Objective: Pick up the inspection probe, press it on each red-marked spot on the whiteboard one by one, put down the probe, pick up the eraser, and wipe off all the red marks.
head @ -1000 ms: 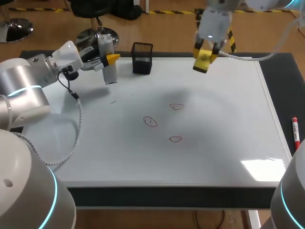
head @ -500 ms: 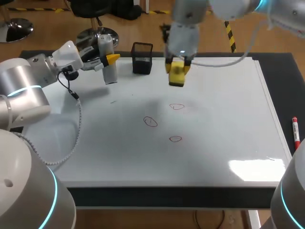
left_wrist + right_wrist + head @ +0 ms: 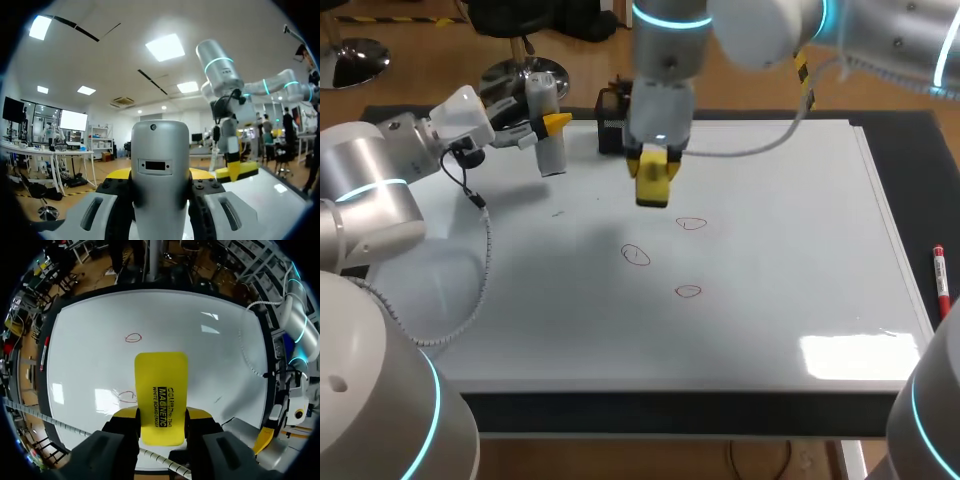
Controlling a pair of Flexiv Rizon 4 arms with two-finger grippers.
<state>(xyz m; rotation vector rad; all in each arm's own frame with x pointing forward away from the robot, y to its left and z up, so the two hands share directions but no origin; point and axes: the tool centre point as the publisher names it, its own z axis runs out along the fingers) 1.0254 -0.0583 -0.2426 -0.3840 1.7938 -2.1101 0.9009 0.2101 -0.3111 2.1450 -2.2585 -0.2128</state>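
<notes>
My left gripper [image 3: 556, 124] is shut on the grey inspection probe [image 3: 550, 150], held over the whiteboard's [image 3: 800, 230] far left part. In the left wrist view the probe [image 3: 160, 170] stands upright between the fingers of that gripper [image 3: 160, 176]. Reaching past the middle, my right gripper [image 3: 654, 160] is shut on the yellow eraser [image 3: 653, 185], which hangs above the board just behind the three red marks [image 3: 691, 223] [image 3: 636, 255] [image 3: 688, 291]. In the right wrist view the eraser [image 3: 161, 395] juts from the gripper [image 3: 162, 415]; two marks [image 3: 133, 337] [image 3: 127, 396] show and the eraser hides the third.
A black mesh holder [image 3: 611, 118] stands at the board's far edge, partly behind my right arm. A red marker [image 3: 940, 275] lies on the dark mat right of the board. The left arm's cable [image 3: 480, 260] trails over the board's left side.
My right arm has swung left and lower with the eraser, from the board's far right edge to just behind the marks. The left arm and probe have kept still.
</notes>
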